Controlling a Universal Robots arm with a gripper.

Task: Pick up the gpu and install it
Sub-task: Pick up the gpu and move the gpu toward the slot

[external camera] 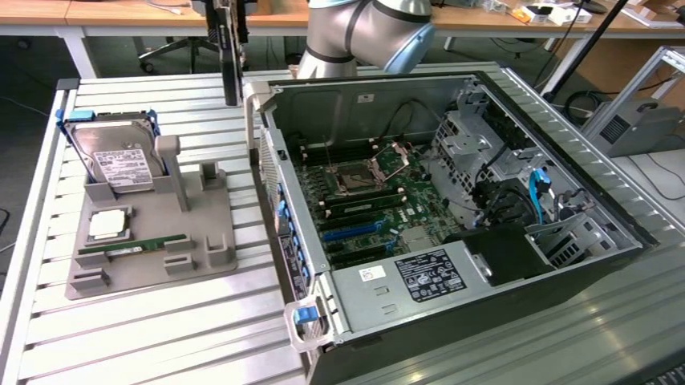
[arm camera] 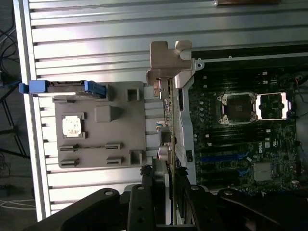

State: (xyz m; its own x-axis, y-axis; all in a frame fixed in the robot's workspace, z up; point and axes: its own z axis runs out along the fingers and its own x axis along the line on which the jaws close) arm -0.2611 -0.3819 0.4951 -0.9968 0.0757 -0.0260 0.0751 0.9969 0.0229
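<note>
Within the pincer (arm camera: 166, 180), gpu (arm camera: 167, 120) edge-on, its gripped end hidden

**A:** Where does the exterior view sit?

**B:** High up, off the arm (external camera: 364, 32), looking down at a slant across the slatted surface (external camera: 139, 321). The open computer case (external camera: 342, 100) takes the middle and right of the frame. The grey parts holder (external camera: 160, 233) is at the left, with desks (external camera: 128, 16) along the upper edge.

**A:** And the wrist view?

**B:** It looks straight down from well above, past the gripper (arm camera: 164, 169) and the gpu (arm camera: 167, 120) clamped edge-on in it.

**A:** What do the two share?

**B:** The parts holder, the surface around it, and the motherboard (external camera: 358, 192) with its socket (external camera: 351, 178).
</note>
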